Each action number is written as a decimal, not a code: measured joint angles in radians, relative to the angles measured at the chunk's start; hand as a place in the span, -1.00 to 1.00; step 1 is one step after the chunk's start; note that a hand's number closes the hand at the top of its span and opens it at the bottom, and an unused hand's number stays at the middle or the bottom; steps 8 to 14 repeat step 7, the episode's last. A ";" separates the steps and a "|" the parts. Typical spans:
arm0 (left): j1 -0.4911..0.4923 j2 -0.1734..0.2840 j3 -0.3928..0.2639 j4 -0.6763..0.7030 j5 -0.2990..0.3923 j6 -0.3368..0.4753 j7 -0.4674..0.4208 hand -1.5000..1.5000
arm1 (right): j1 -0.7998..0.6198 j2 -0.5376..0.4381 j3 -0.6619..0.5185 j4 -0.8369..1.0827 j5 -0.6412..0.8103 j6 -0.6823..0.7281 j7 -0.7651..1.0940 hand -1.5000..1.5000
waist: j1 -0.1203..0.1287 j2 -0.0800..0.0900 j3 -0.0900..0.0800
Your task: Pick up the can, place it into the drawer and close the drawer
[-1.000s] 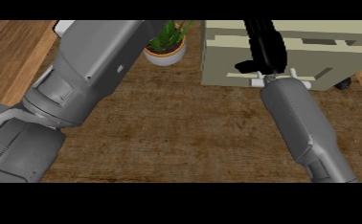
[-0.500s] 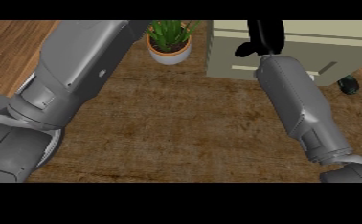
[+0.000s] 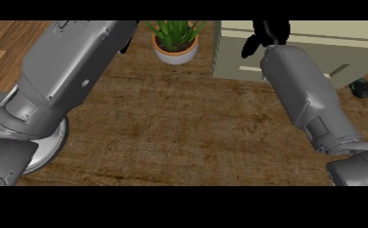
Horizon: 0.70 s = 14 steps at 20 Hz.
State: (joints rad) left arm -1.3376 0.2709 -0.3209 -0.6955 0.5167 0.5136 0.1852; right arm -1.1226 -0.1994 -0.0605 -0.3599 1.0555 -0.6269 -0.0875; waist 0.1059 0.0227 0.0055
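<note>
The right hand (image 3: pixel 265 36) sits over the drawer (image 3: pixel 302 51) beside the plant (image 3: pixel 174 41), fingers too hidden to tell apart or together, the can out of sight, the left hand unseen above the desk (image 3: pixel 179 124).

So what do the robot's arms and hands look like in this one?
Two thick grey forearms come in from the lower edge, with smooth rounded casings and seam lines where the segments meet. The left forearm has a small dot on its casing. The right forearm narrows to a black hand with slim dark fingers. Of the left hand only a dark sliver shows. No cables are visible.
</note>
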 measured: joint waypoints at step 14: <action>0.061 0.043 -0.004 -0.093 0.002 -0.013 0.039 -1.00 | -0.024 0.002 -0.060 0.026 -0.065 0.025 -0.120 -1.00 | -0.004 0.009 0.006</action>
